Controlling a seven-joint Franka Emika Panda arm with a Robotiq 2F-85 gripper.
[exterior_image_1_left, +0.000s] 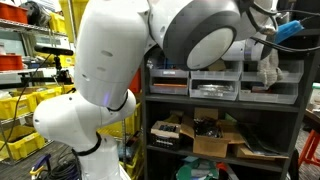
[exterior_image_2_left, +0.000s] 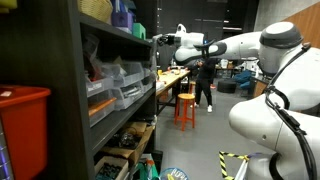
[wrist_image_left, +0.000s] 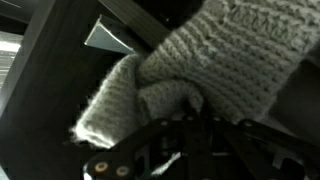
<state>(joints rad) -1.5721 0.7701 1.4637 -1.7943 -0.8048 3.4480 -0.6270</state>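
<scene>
Arm (exterior_image_2_left: 235, 45) stretched level, hand (wrist_image_left: 192, 115) clamped on knitted cloth (wrist_image_left: 215, 55)

A knitted cloth (wrist_image_left: 215, 50), pale grey to cream with a coarse, ribbed stitch, is seen close up in the wrist view. It is crumpled and folded over on itself, with a rounded lobe hanging down to the left. It is bunched and pinched at the closed fingertips of the gripper (wrist_image_left: 195, 112), against the dark frame of a shelf (wrist_image_left: 60, 60). In an exterior view it is made out as a pale bundle (exterior_image_1_left: 268, 66) at the shelf's upper level.
</scene>
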